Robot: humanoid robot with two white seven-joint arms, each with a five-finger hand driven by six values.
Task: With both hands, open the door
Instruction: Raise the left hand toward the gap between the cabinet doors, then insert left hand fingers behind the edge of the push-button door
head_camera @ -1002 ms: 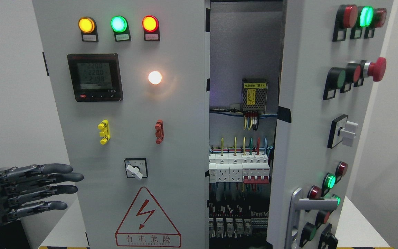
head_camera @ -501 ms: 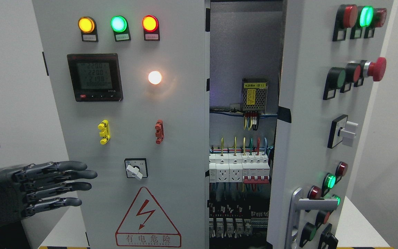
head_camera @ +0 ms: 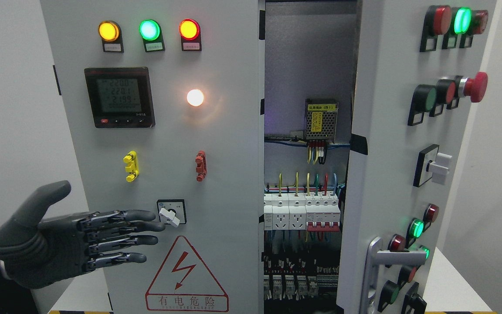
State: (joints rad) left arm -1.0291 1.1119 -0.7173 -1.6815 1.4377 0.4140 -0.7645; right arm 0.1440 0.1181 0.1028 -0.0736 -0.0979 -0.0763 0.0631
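Right door (head_camera: 390,144) of the cabinet hangs ajar, left door (head_camera: 164,131) shut; left hand (head_camera: 81,242), fingers flat and empty near the rotary switch (head_camera: 171,213), risks bumping it while sweeping toward the edge.

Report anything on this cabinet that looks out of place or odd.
The right door stands ajar, exposing live wiring and breakers while the indicator lamps glow. The left door looks closed. Nothing appears damaged.

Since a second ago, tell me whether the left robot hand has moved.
Yes. The left robot hand has moved rightward across the left door; its fingertips now reach the rotary switch, which they were well short of before.
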